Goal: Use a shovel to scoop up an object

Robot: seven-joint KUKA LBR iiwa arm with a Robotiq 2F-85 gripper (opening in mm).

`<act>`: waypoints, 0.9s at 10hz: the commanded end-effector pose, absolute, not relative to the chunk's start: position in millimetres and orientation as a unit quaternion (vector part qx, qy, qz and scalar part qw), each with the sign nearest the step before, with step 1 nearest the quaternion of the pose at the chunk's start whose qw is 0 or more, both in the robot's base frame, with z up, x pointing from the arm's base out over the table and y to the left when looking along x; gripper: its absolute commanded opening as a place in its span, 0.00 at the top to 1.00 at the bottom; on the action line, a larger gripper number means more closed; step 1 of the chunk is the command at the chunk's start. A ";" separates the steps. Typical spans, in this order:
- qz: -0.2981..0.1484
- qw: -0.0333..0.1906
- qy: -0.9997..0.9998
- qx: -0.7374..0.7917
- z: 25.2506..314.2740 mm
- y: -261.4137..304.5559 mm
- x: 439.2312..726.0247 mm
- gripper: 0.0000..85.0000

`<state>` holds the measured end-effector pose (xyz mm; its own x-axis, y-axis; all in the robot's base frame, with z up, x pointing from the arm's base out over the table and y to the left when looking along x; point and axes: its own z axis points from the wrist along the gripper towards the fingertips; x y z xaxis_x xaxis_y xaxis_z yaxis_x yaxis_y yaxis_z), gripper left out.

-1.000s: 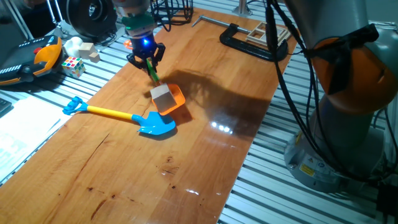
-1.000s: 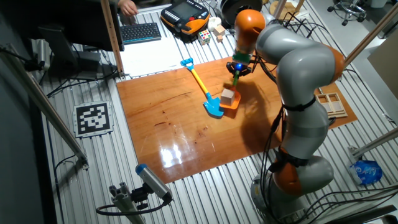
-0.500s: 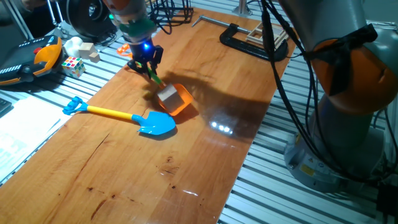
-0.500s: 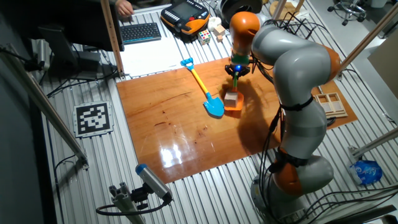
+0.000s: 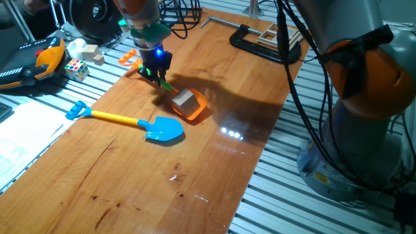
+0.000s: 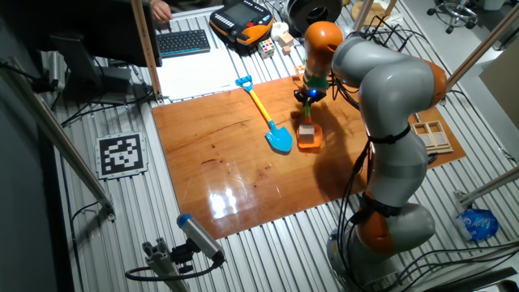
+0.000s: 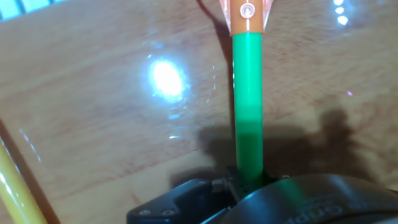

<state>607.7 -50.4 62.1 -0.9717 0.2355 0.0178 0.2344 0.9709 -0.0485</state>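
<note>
A grey and orange robot arm (image 6: 388,89) is reaching over a wooden table (image 5: 195,169), and its gripper (image 5: 155,70) is pinching the green shaft of the shovel (image 5: 185,103) near the top. In one fixed view the fingers are pressing together around the shaft, though the contact itself is lying in shadow under a blue light on the hand. The orange end piece of the handle is sticking out behind the gripper, partly covered by it.

The shovel's orange blade is hanging just above the table, and the object (image 5: 184,100), a plain light-brown wooden cube, is sitting in the blade, covering most of it so that only the orange rim is showing around it. In the other fixed view the cube (image 6: 306,130) and the shovel (image 6: 308,136) are looking small, and the shaft is mostly hidden by the arm.

In the hand view the shaft of the shovel (image 7: 248,93) is running straight up from the dark gripper body at the bottom edge; the orange end piece of the handle is cut off at the top and the cube is out of sight. Glare is spotting the wood.

A blue shovel (image 5: 140,123) with a yellow shaft is lying just beside the orange blade.
</note>
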 end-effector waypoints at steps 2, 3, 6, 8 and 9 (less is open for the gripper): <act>0.018 0.002 -0.986 0.166 53.3 -46.0 602.7 1.00; 0.017 -0.005 -0.987 0.161 48.1 -43.4 598.9 1.00; 0.012 -0.011 -0.988 0.155 36.4 -36.8 593.8 0.80; 0.010 -0.017 -0.988 0.152 32.3 -36.1 593.8 0.80; 0.011 -0.019 -0.988 0.152 31.3 -36.1 594.1 0.80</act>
